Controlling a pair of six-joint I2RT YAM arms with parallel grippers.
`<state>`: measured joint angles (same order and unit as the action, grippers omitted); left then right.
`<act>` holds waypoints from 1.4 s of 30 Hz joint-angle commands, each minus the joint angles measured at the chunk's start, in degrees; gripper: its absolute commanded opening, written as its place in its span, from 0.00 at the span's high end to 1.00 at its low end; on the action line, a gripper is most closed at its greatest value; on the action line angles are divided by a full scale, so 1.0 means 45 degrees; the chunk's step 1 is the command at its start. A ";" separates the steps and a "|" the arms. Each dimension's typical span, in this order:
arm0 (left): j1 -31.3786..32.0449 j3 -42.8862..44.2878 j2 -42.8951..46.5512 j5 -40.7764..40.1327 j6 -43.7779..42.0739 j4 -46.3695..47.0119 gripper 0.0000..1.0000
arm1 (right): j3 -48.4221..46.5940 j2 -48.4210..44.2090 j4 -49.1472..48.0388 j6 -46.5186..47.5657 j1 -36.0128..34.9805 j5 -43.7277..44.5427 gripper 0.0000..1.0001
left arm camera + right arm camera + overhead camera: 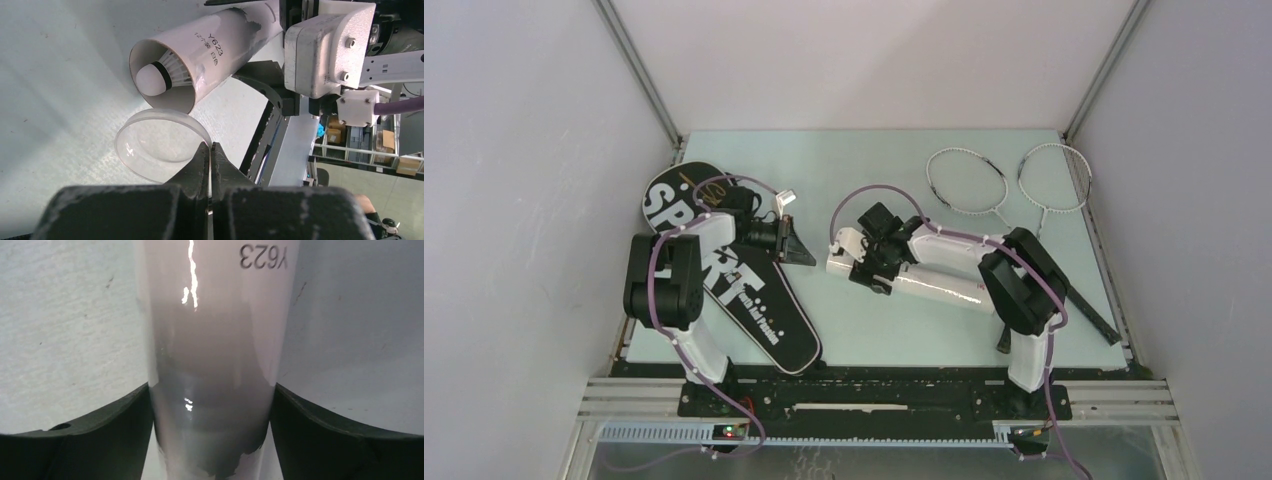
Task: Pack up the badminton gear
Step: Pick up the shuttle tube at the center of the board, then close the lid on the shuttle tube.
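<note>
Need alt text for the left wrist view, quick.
The left gripper, shut, pinches the rim of a clear round lid just below the open mouth of the white tube. A shuttlecock sits inside, cork end outward.

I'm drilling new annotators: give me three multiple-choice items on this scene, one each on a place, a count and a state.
1. Where do the racquets lie? A near left corner; B far right of the table; C middle near edge.
2. How many racquets show? A one; B two; C four.
3. The white tube's end is: A open; B capped; C taped.
Key: B, heads lie far right; B, two heads side by side; A, the clear cap is pinched in the left gripper, a shuttlecock showing inside.
</note>
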<state>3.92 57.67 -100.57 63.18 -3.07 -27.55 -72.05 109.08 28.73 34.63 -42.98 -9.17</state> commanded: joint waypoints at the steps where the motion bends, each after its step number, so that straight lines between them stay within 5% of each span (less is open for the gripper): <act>1: -0.0133 0.0035 0.0280 0.0278 -0.0724 -0.0069 1.00 | -0.0092 0.0113 -0.0985 0.0739 -0.0278 0.1221 0.20; 8: -0.0308 0.0545 0.0053 0.2198 -0.2124 -0.1982 1.00 | 0.0546 -0.1603 -0.1310 0.1658 -0.0095 0.0127 0.43; 13: -0.0306 0.3713 -0.1736 0.3900 -1.0618 -1.1993 1.00 | 0.0933 -0.3082 -0.1257 0.2095 -0.0209 -0.0239 0.48; 28: -0.0140 0.4939 0.0548 0.4391 -0.8644 -1.1989 1.00 | 0.0940 -0.5420 -0.0124 0.2230 -0.0311 -0.0720 0.49; 42: 0.0232 0.5951 0.0271 0.4539 -0.8153 -1.1939 1.00 | 0.0548 -0.6041 0.0254 0.1768 -0.0341 -0.1536 0.50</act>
<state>3.77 80.53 -99.46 81.32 -40.51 -80.58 -66.89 84.75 29.67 43.16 -44.10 -14.24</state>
